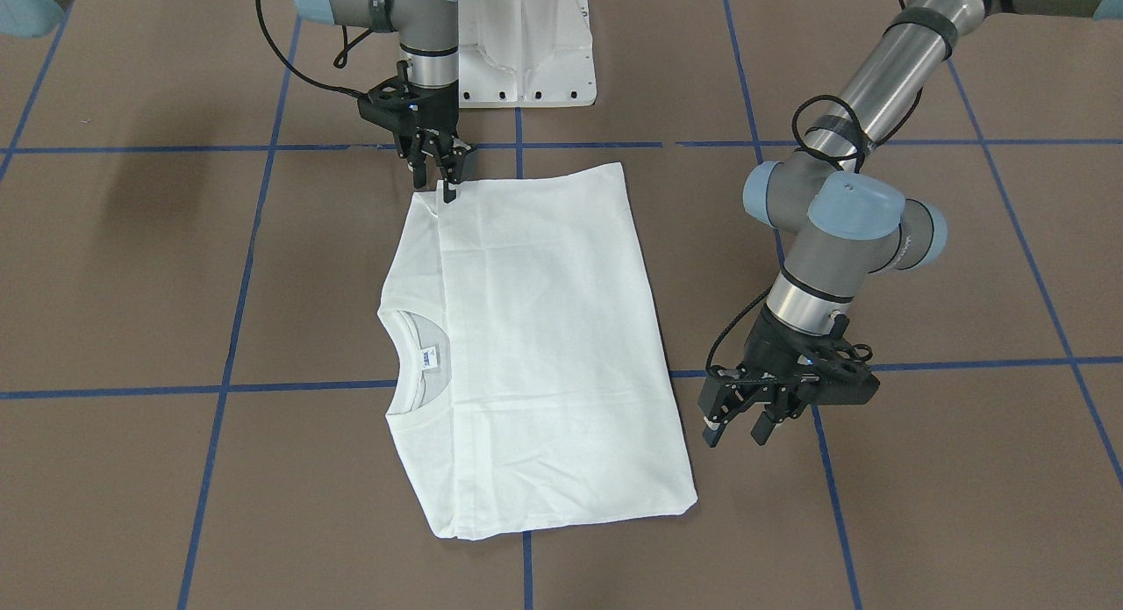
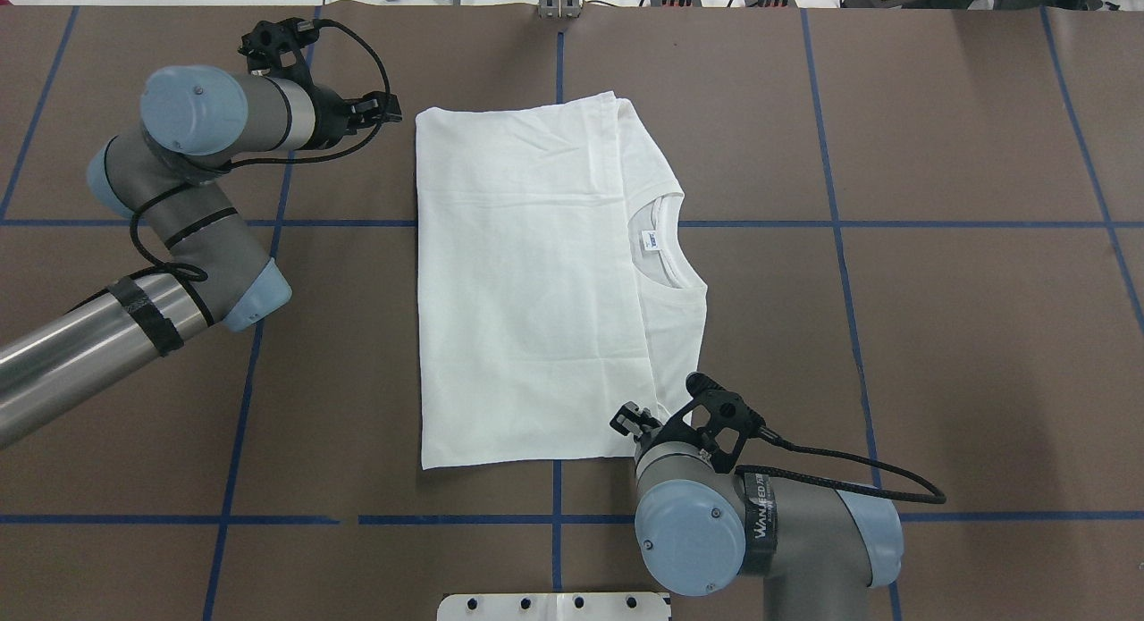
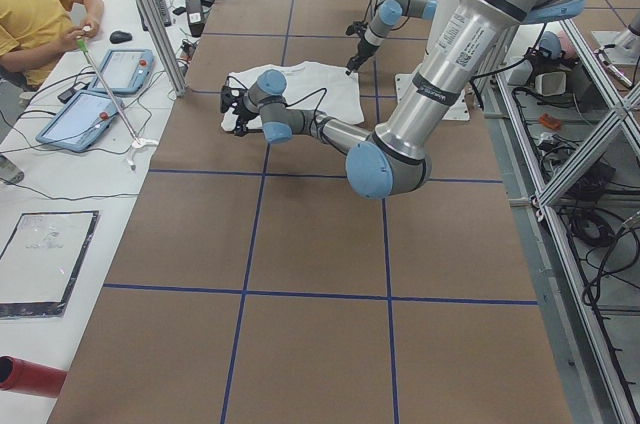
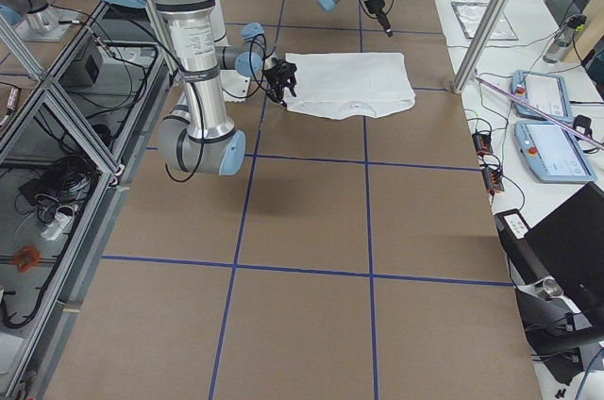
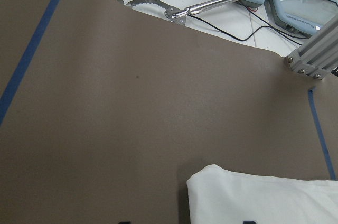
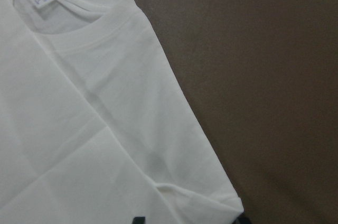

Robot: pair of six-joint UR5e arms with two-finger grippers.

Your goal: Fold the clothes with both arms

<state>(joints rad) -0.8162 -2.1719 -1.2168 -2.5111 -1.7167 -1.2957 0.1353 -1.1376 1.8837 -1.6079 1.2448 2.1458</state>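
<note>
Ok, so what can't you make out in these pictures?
- Neck label wording: too small in overhead, blurred in right wrist view.
- Right hand fingertips: cut off by right wrist view's bottom edge, mostly covered by its own wrist overhead.
- Shirt sleeves: hidden inside the folds, every view.

White T-shirt (image 1: 544, 329), its neck label (image 1: 429, 357) printed blue, on a brown table (image 1: 921, 522) gridded with blue tape lines (image 1: 307, 386). The 2 arms, left arm (image 1: 877, 75) and right arm (image 1: 427, 44), are silver-grey with light blue joint caps (image 1: 855, 208), black cables (image 1: 285, 66), black left gripper (image 1: 735, 434) and right gripper (image 1: 447, 187).
</note>
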